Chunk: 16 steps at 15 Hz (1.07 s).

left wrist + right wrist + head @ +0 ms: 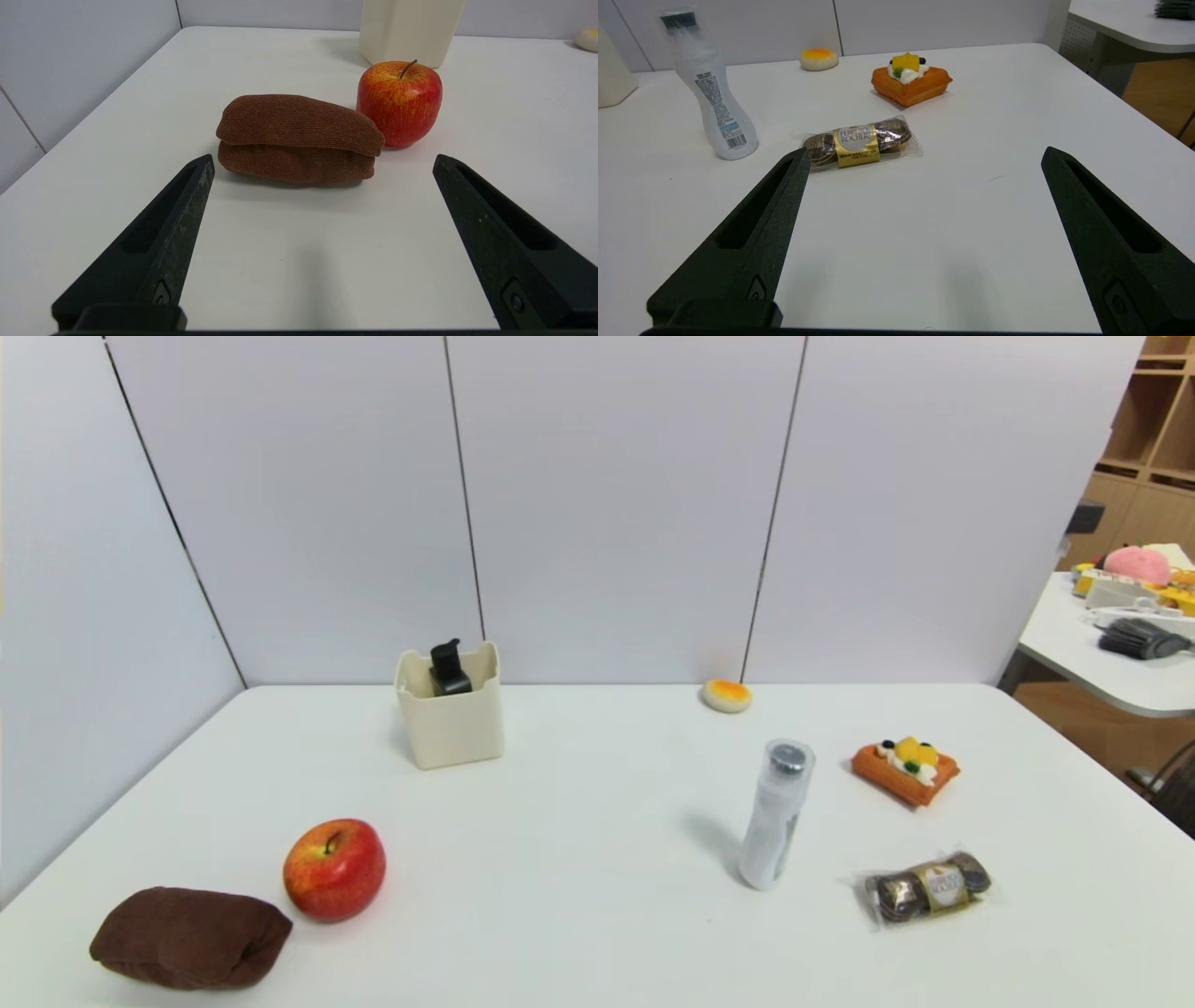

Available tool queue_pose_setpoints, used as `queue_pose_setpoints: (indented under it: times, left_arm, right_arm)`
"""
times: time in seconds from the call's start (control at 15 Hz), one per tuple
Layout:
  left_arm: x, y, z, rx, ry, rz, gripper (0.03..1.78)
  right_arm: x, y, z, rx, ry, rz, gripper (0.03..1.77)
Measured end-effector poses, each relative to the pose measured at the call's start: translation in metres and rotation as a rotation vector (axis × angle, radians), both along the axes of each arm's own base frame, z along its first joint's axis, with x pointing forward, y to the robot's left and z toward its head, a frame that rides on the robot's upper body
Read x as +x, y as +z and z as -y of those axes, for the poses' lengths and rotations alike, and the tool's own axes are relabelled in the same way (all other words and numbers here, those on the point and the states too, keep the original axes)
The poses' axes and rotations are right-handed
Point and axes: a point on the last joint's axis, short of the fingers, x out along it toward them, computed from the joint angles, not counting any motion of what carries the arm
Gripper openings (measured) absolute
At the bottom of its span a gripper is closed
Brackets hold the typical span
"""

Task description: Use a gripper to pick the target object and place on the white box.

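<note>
Black pump bottle in white bin, both claws wide open and empty

Bottle sits inside the bin, black pump cap poking above the notched rim; lower part hidden by the wall. Bin stands upright near the back edge of the white bench, left of centre.

Left claw: over the near left part of the bench, fingers spread wide, nothing between them. Brown cloth bundle lies ahead of it, red apple just beside the bundle, bin beyond.

Right claw: over the near right part of the bench, also spread wide, holding nothing. Wrapped chocolates lie ahead of it.

White cylindrical bottle with clear cap stands right of centre. Waffle pastry is behind the chocolates; small round bun is at the back edge, well apart from the bin.
</note>
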Motion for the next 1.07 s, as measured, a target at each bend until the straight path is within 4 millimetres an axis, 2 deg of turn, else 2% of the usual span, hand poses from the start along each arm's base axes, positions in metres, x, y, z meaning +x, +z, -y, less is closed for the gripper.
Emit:
queue_pose_setpoints:
  times: [1.07]
  left_arm:
    - [0.0,0.0,0.0,0.0,0.0,0.0,1.69]
  right_arm:
    - [0.0,0.0,0.0,0.0,0.0,0.0,1.71]
